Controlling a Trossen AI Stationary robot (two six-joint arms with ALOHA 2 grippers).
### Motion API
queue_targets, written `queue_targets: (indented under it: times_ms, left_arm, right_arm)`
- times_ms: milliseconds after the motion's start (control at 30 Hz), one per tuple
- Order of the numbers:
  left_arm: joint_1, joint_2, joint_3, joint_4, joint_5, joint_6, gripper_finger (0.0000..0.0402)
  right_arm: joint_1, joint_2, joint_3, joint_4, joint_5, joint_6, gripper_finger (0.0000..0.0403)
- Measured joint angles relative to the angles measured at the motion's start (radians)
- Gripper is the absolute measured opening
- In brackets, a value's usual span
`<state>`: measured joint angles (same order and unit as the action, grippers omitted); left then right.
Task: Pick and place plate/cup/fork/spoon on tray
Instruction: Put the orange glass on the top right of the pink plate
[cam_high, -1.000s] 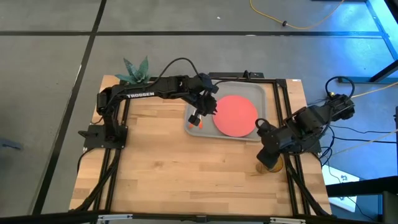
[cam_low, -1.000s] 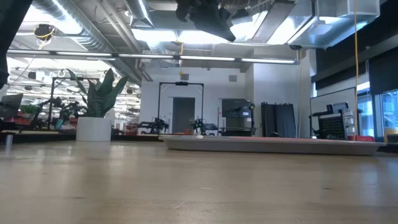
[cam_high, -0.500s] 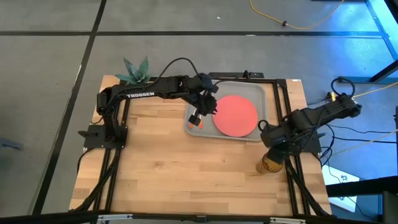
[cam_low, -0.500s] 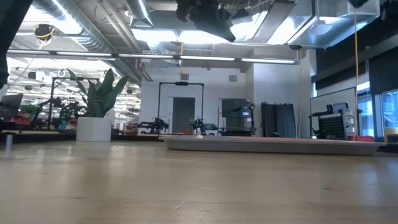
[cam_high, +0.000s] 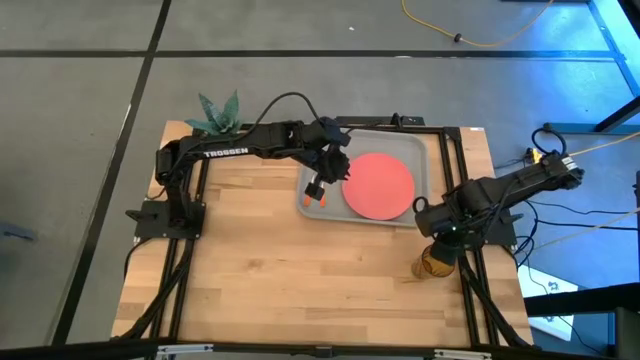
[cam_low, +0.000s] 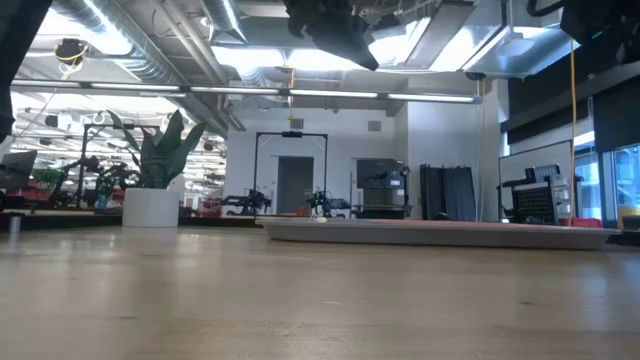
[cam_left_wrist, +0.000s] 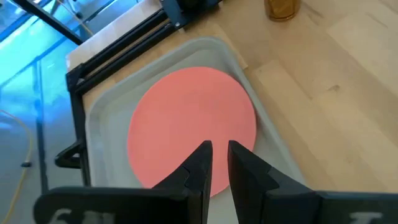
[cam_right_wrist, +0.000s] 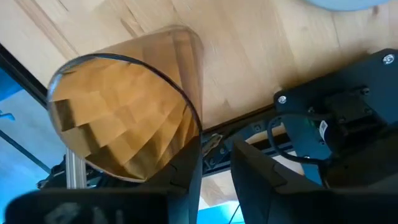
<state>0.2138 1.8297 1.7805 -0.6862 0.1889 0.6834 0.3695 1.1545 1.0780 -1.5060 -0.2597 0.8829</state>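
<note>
A potted plant (cam_high: 219, 112) is standing at the worktop (cam_high: 280, 270)'s far left corner, well apart from the work. The coral-red plate (cam_high: 379, 185) is lying flat in the grey tray (cam_high: 424, 160). The left pincer (cam_high: 314, 192) is hovering over the tray's left end, fingers (cam_left_wrist: 202, 165) narrowly parted and empty. The amber cup (cam_high: 436, 262) is standing upright on the wood near the tray's right corner, with the right pincer (cam_high: 445, 240) hanging just above it, fingers (cam_right_wrist: 186, 168) slightly apart, gripping nothing.
</note>
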Motion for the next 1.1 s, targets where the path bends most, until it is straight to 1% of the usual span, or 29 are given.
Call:
queue_targets:
  times_ms: [300,400,567,800,933,1067,1100]
  left_arm:
    - [0.0,0.0,0.0,0.002,-0.023,0.007,0.0045]
    - [0.0,0.0,0.0,0.002,-0.023,0.007,0.0045]
    - [0.0,0.0,0.0,0.002,-0.023,0.007,0.0045]
    - [0.0,0.0,0.0,0.001,-0.023,0.004,0.0045]
    - [0.0,0.0,0.0,0.0,-0.023,0.0,0.0045]
    - [0.0,0.0,0.0,0.0,-0.023,0.0,0.0045]
    - [0.0,0.0,0.0,0.0,-0.023,0.0,0.0045]
  right_arm:
    - [0.0,0.0,-0.017,0.076,-0.004,-0.002,0.0085]
    - [0.0,0.0,-0.017,0.075,0.001,-0.002,0.0085]
    - [0.0,0.0,-0.017,0.075,0.056,-0.027,0.0085]
    - [0.0,0.001,-0.017,0.076,0.055,-0.047,0.0085]
    - [0.0,0.001,-0.035,0.107,0.041,-0.06,0.0085]
    - [0.0,0.002,-0.108,0.154,-0.028,-0.083,0.0085]
    - [0.0,0.002,-0.127,0.165,-0.031,-0.084,0.0085]
